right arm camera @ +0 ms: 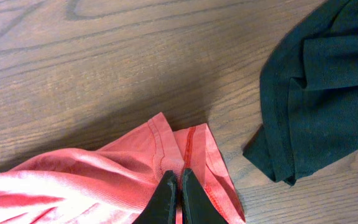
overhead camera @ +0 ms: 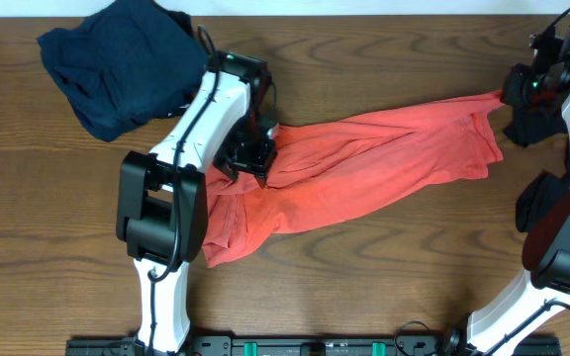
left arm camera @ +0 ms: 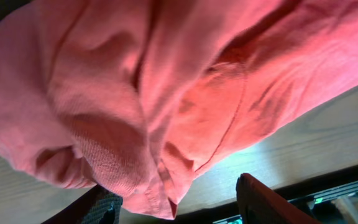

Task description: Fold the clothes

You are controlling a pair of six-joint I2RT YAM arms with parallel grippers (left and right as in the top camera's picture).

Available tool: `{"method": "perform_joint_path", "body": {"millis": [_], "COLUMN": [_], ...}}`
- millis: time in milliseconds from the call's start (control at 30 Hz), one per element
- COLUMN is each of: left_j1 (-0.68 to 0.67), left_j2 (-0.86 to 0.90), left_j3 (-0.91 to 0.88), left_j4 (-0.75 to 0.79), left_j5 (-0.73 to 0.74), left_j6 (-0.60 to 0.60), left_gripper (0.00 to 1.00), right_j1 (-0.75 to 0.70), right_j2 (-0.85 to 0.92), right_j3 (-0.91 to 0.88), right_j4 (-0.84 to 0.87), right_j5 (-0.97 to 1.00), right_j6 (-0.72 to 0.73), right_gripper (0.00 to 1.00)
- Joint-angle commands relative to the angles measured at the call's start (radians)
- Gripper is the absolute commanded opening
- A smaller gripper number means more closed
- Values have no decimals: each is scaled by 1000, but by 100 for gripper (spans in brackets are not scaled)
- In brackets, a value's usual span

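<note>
My left fingers (left arm camera: 263, 198) stand well apart, with a bunched fold of the red shirt (overhead camera: 364, 163) hanging just above and between them. As far as I can see, they pinch nothing. My right fingers (right arm camera: 166, 198) are pressed together on the hem of that shirt at its far right corner, the cloth nipped between the tips.

The red shirt lies across the middle of the table (overhead camera: 364, 297) as a long rumpled band. It runs from the near left, beside my left arm, up to the far right where I hold it. It is stretched rather than spread: the left end is crumpled into ridges, and no sleeve or neckline shows plainly. I see no clean fold in it yet.

A navy shirt (overhead camera: 117, 64) sits in a loose heap at the far left. A black shirt (right arm camera: 316, 87) lies crumpled just right of my right fingers, apart from the red hem. Neither looks folded. I judge the task is near its start: the red shirt needs flattening before any fold, and the other two wait.
</note>
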Motion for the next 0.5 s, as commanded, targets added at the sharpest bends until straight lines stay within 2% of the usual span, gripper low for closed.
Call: {"method": "perform_joint_path", "body": {"millis": [0,167,267,333,467], "left_j1": [7,60,71,60,9], "left_j2": [8,8,8,9,14], "left_j3": [-7,32,64,62,8], "left_j4": [11,72,76,64,58], "left_j5": [2,5,120,187,196], "left_j6": [26,27,113,155,158], "left_gripper": [61,61,61,61,61], "right_j1": [-2,-2,-2,-2,-2], "right_j2": [-26,-25,-25,-25,-25], "right_j3": [14,14,14,14,14], "right_j4": [4,5,5,5,4], "right_j5": [4,4,4,3,3], "right_j6": [-12,-12,-11,-11,-10], "right_gripper": [4,5,4,5,5]}}
